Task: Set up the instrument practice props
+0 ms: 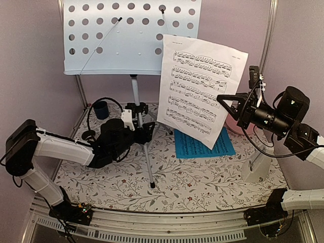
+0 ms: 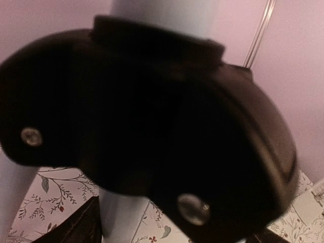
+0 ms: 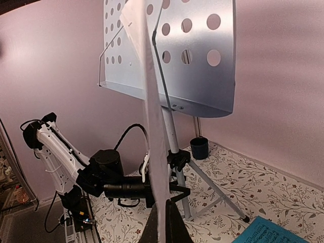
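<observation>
Right gripper (image 1: 223,99): clamped on the right edge of the white music sheet (image 1: 200,86), holding it upright in the air, overlapping the right end of the music stand (image 1: 135,91) tray (image 1: 116,45). Left gripper (image 1: 148,129): at the stand's black hub (image 2: 152,126); wide open; whether it is moving can't be told. Blue music sheet (image 1: 208,147) lies flat right of table (image 1: 202,190) centre. Metronome (image 1: 253,170) stands near the right edge.

Metal, paper, plastic
The perforated tray (image 1: 121,61) is matt pale metal; white music sheet (image 1: 200,86), smooth paper; black collar (image 2: 152,126), glossy plastic.
</observation>
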`<action>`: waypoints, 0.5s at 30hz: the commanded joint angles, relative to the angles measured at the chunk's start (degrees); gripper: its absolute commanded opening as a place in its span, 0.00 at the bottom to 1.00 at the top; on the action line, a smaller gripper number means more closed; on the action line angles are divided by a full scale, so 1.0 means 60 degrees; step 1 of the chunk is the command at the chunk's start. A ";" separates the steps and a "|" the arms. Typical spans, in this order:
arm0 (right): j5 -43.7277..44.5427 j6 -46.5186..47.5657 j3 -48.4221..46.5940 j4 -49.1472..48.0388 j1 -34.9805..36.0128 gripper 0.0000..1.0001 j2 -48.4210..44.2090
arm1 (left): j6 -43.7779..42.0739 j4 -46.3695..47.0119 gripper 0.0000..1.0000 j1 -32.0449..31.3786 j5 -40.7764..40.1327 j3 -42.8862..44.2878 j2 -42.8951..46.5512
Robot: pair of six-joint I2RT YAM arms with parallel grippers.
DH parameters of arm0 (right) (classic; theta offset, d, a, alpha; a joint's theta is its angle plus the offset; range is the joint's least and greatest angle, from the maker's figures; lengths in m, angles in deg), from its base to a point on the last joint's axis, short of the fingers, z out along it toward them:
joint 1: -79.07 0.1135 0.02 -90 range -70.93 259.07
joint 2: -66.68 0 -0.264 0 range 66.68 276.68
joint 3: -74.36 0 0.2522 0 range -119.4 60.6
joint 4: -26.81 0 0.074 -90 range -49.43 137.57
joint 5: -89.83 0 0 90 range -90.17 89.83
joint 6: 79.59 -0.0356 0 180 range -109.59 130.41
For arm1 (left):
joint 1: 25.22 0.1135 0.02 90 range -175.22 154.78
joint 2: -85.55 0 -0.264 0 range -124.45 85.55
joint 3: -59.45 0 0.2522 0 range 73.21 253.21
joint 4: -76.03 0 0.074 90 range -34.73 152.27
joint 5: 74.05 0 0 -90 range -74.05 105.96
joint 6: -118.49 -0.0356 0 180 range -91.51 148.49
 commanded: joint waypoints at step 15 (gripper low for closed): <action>-0.0386 0.0397 -0.0182 0.0235 -0.0085 0.00 -0.0195 | -0.0048 0.1517 0.76 0.0235 0.2885 0.1831 -0.2145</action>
